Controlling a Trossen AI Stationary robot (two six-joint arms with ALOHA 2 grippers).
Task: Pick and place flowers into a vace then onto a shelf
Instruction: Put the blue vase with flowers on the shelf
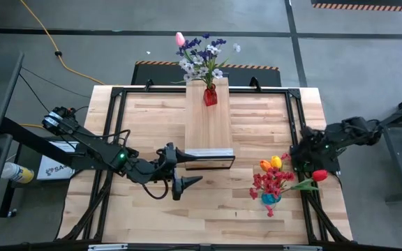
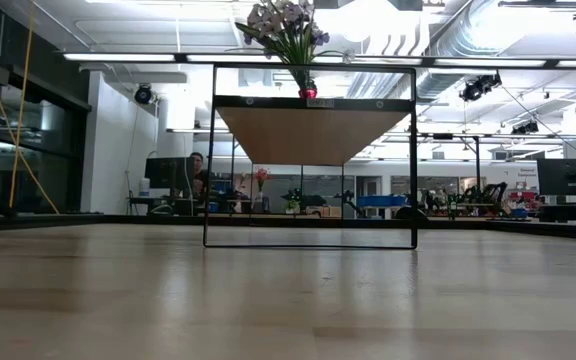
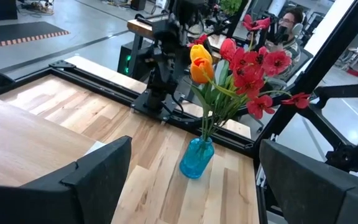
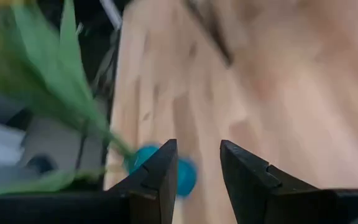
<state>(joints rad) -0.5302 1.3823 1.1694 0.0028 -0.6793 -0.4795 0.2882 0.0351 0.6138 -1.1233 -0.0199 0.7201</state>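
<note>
A small blue glass vase [image 1: 271,199] stands on the tabletop near the right side. It holds red sprays [image 1: 271,183], an orange and a yellow tulip [image 1: 271,164] and a red tulip [image 1: 319,175] that leans right. My left gripper [image 1: 182,171] is open and level at the shelf's near end, facing the blue vase [image 3: 197,159] from the left. My right gripper [image 4: 197,158] is open above and to the right of the bouquet, with the blue vase [image 4: 143,158] showing past one finger. A red vase [image 1: 210,95] of purple and white sprays and a pink tulip stands on the shelf [image 1: 207,125].
The shelf's metallic strip [image 1: 208,153] lies just right of my left gripper. A black frame [image 1: 110,118] borders the tabletop on both sides. Bare wood [image 1: 222,202] lies between my left gripper and the blue vase. A person sits beyond the table [image 3: 288,22].
</note>
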